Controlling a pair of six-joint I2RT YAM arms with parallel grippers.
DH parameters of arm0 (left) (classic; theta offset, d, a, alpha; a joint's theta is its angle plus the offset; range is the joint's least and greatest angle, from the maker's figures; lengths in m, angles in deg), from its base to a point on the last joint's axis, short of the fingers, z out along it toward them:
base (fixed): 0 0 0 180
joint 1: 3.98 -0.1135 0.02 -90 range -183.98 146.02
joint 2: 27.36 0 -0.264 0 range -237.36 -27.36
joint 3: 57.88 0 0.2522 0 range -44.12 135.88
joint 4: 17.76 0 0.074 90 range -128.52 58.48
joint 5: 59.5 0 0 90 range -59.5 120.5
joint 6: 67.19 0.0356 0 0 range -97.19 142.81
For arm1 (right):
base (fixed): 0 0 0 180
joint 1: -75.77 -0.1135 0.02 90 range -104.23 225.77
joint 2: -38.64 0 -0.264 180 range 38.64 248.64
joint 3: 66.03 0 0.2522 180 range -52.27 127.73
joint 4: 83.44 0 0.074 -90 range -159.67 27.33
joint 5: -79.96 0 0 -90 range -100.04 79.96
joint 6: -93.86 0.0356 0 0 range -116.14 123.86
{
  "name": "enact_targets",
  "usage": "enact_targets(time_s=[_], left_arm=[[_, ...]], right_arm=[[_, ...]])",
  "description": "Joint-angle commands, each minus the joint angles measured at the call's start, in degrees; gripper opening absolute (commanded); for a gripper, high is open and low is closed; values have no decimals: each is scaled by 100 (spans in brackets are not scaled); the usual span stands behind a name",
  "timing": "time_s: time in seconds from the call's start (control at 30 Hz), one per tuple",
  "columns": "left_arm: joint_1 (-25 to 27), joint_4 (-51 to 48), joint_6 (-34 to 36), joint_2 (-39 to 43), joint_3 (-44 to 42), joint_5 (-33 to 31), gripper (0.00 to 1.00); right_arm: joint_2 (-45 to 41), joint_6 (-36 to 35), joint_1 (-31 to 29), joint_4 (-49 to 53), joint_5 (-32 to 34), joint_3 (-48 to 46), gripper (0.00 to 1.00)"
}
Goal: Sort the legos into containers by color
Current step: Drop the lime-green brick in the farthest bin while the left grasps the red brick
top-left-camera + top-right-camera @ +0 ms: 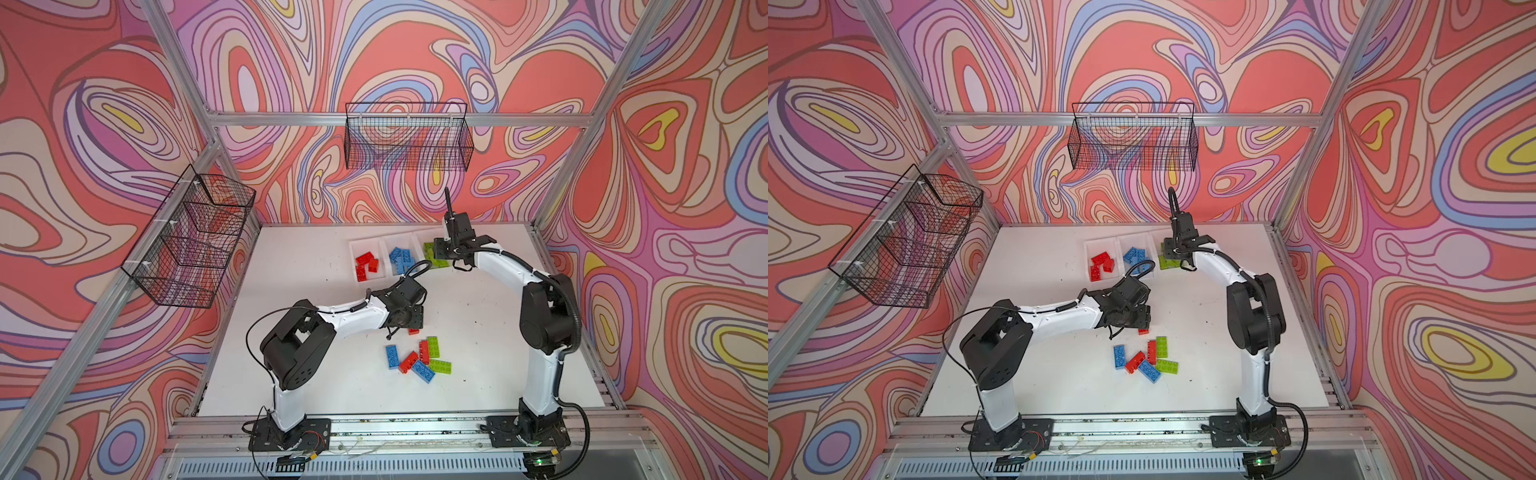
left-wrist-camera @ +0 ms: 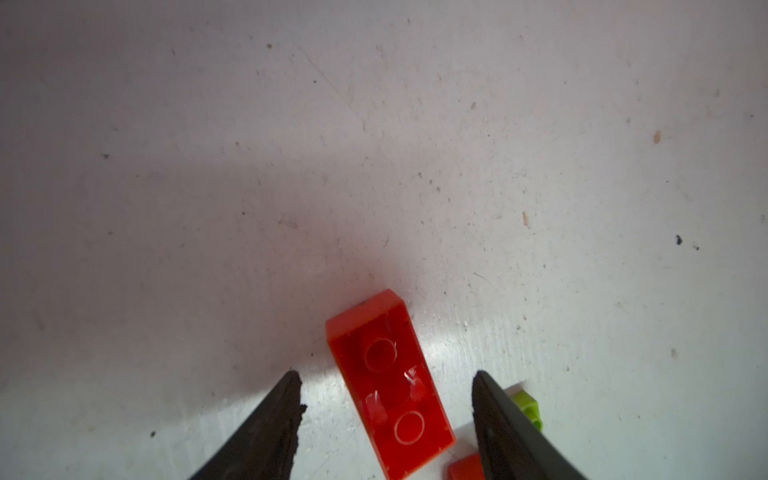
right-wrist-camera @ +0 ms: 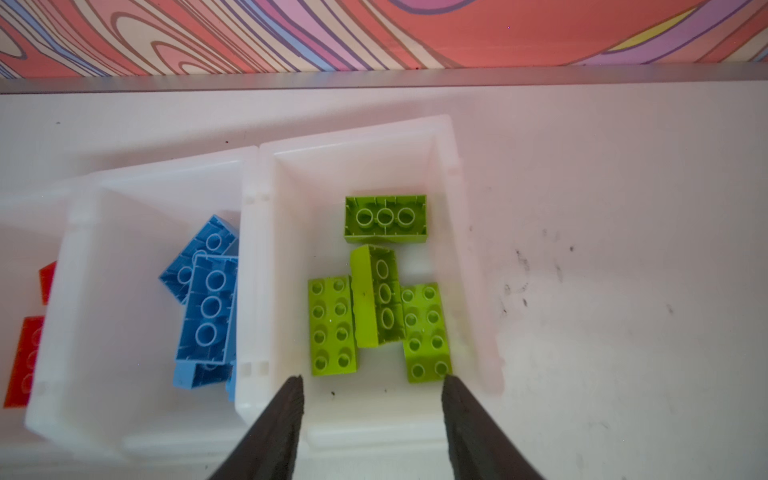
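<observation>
My left jaws stand parted and empty, straddling the red brick (image 2: 388, 382), which lies underside-up on the surface (image 2: 374, 166). Its long axis runs nearly along my reach, so closing meets its narrow width. I seem low enough. My right jaws hang released over the green container (image 3: 451, 166).

My left end effector (image 2: 386, 376) points down, jaws apart; my right end effector (image 3: 372, 379), arm stretched forward, gapes empty too.
</observation>
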Motion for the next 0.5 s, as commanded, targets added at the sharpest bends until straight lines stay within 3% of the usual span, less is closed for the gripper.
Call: enact_targets(time_s=[0.0,0.2,0.47], left_arm=[[28,-174,80,-227,203,-141,65],[28,-179,44,-357,166,19,58],[15,-266,229,-159,6,-85,29]], right_arm=[[-532,97,9,-175,165,-446,57],[-1119,247,13,-205,405,-1057,56],[-1466,331,9,-78,326,-1480,55]])
